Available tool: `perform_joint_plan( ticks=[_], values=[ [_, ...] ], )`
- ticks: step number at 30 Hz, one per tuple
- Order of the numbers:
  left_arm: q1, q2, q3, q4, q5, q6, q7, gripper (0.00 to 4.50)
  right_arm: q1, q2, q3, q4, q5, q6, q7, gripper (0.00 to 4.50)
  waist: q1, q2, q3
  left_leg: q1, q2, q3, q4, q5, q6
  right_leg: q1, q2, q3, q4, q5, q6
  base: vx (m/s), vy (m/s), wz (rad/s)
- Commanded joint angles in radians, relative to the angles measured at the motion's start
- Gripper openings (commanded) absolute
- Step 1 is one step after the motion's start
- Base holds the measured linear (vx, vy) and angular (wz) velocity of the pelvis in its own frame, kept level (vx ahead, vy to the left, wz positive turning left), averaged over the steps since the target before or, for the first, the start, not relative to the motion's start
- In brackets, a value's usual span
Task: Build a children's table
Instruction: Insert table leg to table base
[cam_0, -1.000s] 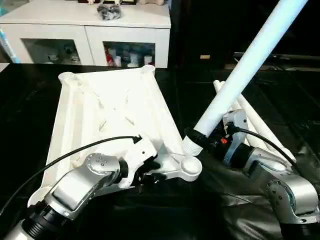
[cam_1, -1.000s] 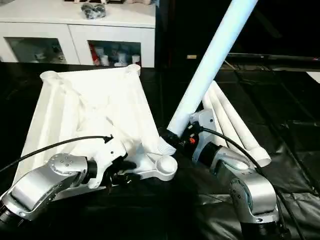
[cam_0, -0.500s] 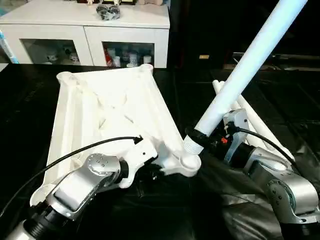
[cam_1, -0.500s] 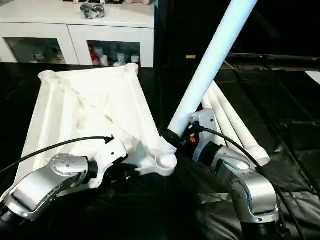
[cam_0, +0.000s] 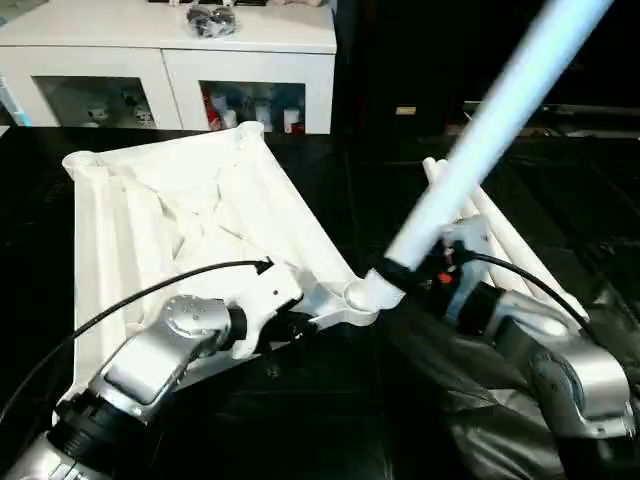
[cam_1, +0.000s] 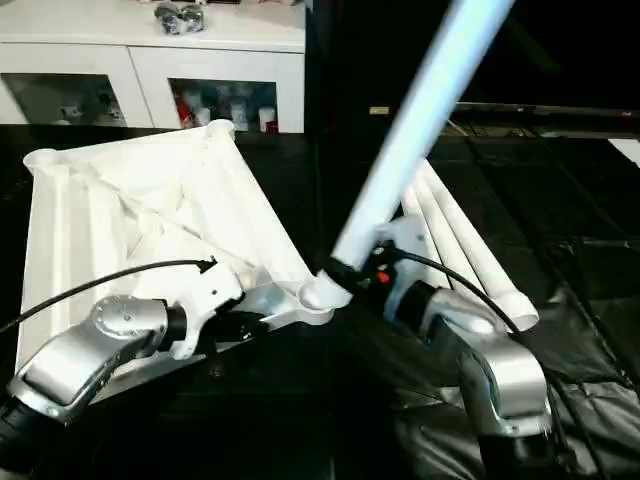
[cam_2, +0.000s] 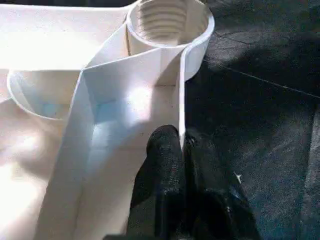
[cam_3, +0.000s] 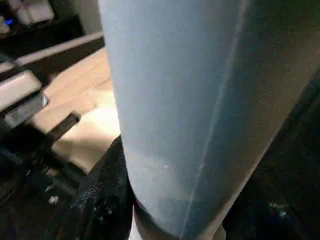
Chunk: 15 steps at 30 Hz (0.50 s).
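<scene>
Two arms: both are busy on the one white table, on a black-covered floor.
Top (cam_0: 190, 215): lies underside up with its ribs showing, tilted, in front of a white cabinet (cam_0: 170, 60).
Left gripper (cam_2: 182, 150): its black fingers are pinched together on the thin wall of the top's rim, just short of the near corner.
Socket (cam_2: 167, 22): the round threaded one at that near corner, open and facing up in the left wrist view.
Leg (cam_0: 480, 140): a long pale tube slanting up and away to the right, its lower end right at that socket; I can't tell if it has gone in.
Right gripper (cam_0: 395, 272): its jaws are clamped round the leg near its lower end.
Spare legs (cam_1: 470, 255): lying side by side on the floor behind the right arm.
</scene>
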<state>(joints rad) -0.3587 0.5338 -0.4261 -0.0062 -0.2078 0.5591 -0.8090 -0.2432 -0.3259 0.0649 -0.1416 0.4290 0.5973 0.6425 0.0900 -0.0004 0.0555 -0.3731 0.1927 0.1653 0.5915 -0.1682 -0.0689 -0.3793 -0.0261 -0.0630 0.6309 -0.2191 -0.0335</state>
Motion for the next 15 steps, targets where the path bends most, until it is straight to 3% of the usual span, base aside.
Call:
perform_joint_plan(
  ticks=[1, 2, 4, 5, 6, 7, 8, 10, 12, 15],
  values=[
    [-0.01, 0.004, 0.006, 0.014, -0.002, -0.034, -0.03, 0.0, -0.031, 0.001, 0.009, 0.031, -0.01, 0.003, 0.004, 1.92, 0.003, -0.008, -0.061, 0.009, 0.034, -0.009, -0.058, -0.124, 0.016, 0.042, -0.104, 0.06, -0.09, -0.2, -0.098, 0.0, 0.0, 0.0],
    [-0.012, 0.003, 0.002, 0.024, 0.002, -0.052, -0.047, 0.0, -0.051, 0.006, 0.016, 0.064, -0.019, -0.006, 0.01, 1.92, 0.003, -0.016, -0.062, 0.008, 0.034, -0.009, -0.058, -0.122, 0.015, 0.044, -0.105, 0.06, -0.089, -0.205, -0.096, 0.0, 0.0, 0.0],
    [-0.015, 0.005, -0.006, 0.033, 0.007, -0.064, -0.068, 0.0, -0.081, 0.01, 0.03, 0.113, -0.03, -0.015, 0.031, 1.92, 0.003, -0.014, -0.06, 0.011, 0.034, -0.008, -0.057, -0.13, 0.013, 0.041, -0.107, 0.06, -0.091, -0.236, -0.098, 0.0, 0.0, 0.0],
    [-0.017, 0.006, -0.01, 0.037, 0.011, -0.071, -0.077, 0.0, -0.093, 0.011, 0.038, 0.131, -0.035, -0.021, 0.042, 1.92, 0.003, -0.02, -0.061, 0.01, 0.034, -0.007, -0.057, -0.13, 0.015, 0.042, -0.107, 0.06, -0.091, -0.239, -0.097, 0.0, 0.0, 0.0],
    [-0.017, 0.006, -0.01, 0.042, 0.012, -0.073, -0.081, 0.0, -0.102, 0.011, 0.047, 0.147, -0.043, -0.032, 0.051, 1.92, 0.004, -0.016, -0.06, 0.01, 0.035, -0.008, -0.058, -0.123, 0.014, 0.041, -0.107, 0.06, -0.089, -0.235, -0.095, 0.0, 0.0, 0.0],
    [-0.018, 0.004, -0.009, 0.048, 0.011, -0.073, -0.083, 0.0, -0.112, 0.009, 0.059, 0.166, -0.055, -0.047, 0.062, 1.92, 0.004, -0.022, -0.06, 0.01, 0.036, -0.007, -0.058, -0.121, 0.015, 0.041, -0.108, 0.06, -0.089, -0.232, -0.094, 0.0, 0.0, 0.0],
    [-0.019, 0.004, -0.01, 0.05, 0.012, -0.074, -0.084, 0.0, -0.115, 0.008, 0.062, 0.17, -0.058, -0.051, 0.065, 1.92, 0.005, -0.018, -0.061, 0.01, 0.036, -0.008, -0.058, -0.115, 0.015, 0.041, -0.107, 0.06, -0.087, -0.221, -0.097, 0.0, 0.0, 0.0],
    [-0.029, 0.009, -0.02, 0.068, 0.026, -0.08, -0.093, 0.0, -0.135, 0.005, 0.082, 0.208, -0.071, -0.07, 0.089, 1.92, 0.007, -0.024, -0.061, 0.01, 0.036, -0.006, -0.058, -0.109, 0.019, 0.042, -0.108, 0.06, -0.085, -0.205, -0.098, 0.0, 0.0, 0.0],
    [-0.034, 0.011, -0.024, 0.082, 0.035, -0.083, -0.1, 0.0, -0.147, 0.001, 0.098, 0.229, -0.077, -0.073, 0.107, 1.92, 0.009, -0.024, -0.062, 0.01, 0.036, -0.007, -0.058, -0.112, 0.019, 0.042, -0.109, 0.06, -0.085, -0.205, -0.098, 0.0, 0.0, 0.0],
    [-0.045, 0.017, -0.03, 0.105, 0.055, -0.097, -0.123, 0.0, -0.17, -0.013, 0.13, 0.264, -0.097, -0.076, 0.144, 1.91, 0.007, -0.029, -0.057, 0.013, 0.037, -0.007, -0.061, -0.143, 0.011, 0.039, -0.111, 0.059, -0.092, -0.273, -0.089, 0.0, 0.0, 0.0]
  ],
)
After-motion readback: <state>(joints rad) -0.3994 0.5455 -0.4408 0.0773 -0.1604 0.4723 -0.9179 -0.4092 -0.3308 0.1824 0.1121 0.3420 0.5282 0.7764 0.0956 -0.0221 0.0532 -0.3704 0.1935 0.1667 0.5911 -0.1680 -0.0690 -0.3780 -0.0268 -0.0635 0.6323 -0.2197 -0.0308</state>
